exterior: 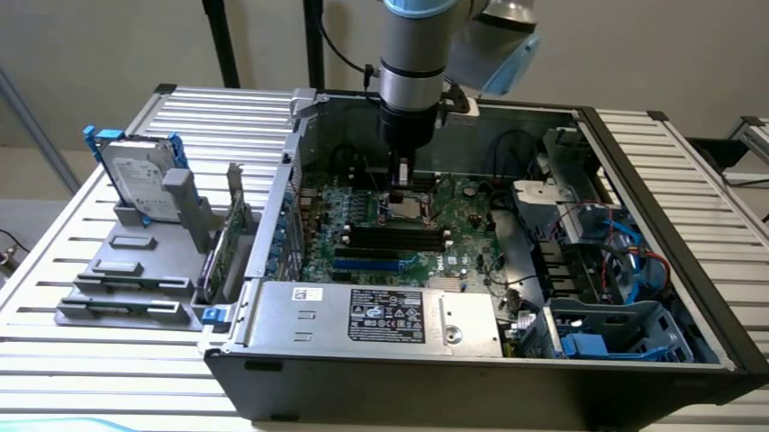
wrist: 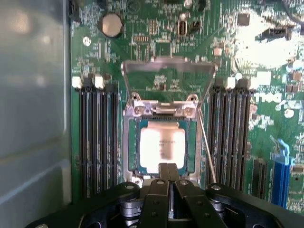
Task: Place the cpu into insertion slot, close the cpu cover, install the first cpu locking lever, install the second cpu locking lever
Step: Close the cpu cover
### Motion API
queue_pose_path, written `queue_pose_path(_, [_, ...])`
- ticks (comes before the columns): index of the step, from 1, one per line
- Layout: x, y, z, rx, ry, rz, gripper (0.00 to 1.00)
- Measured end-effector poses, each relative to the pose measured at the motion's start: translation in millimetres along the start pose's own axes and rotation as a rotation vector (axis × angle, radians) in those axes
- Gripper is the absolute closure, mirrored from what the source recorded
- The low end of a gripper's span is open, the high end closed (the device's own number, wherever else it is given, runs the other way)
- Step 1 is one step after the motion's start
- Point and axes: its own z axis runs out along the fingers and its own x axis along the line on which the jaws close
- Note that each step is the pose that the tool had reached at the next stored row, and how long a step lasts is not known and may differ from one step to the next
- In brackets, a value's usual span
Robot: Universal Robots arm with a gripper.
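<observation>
In the wrist view the cpu (wrist: pixel 161 145), a flat square with a bright silver top, lies inside the insertion slot (wrist: pixel 127 142). The cpu cover (wrist: pixel 168 66), a thin metal frame, stands raised open at the slot's hinge end. A thin wire locking lever (wrist: pixel 207 152) stands loose along one side of the slot. My gripper (wrist: pixel 168 167) is shut with nothing between its fingers, its tips just over the cpu's near edge. In the exterior view the gripper (exterior: pixel 402 183) hangs straight down over the slot (exterior: pixel 410 210) on the green board.
Black memory slots (wrist: pixel 97 137) (wrist: pixel 232 137) flank the socket, with a blue slot (wrist: pixel 281 171) further out. The case wall (wrist: pixel 33 95) runs close alongside. A power supply (exterior: pixel 373 315), cables and a blue drive cage (exterior: pixel 613 333) crowd the case. A hard drive (exterior: pixel 135 175) stands outside.
</observation>
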Motion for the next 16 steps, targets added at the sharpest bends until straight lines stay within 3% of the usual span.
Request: queue_pose_path(16, [1.4,73.0,-49.6,0.0354,0.0019,0.0,0.89])
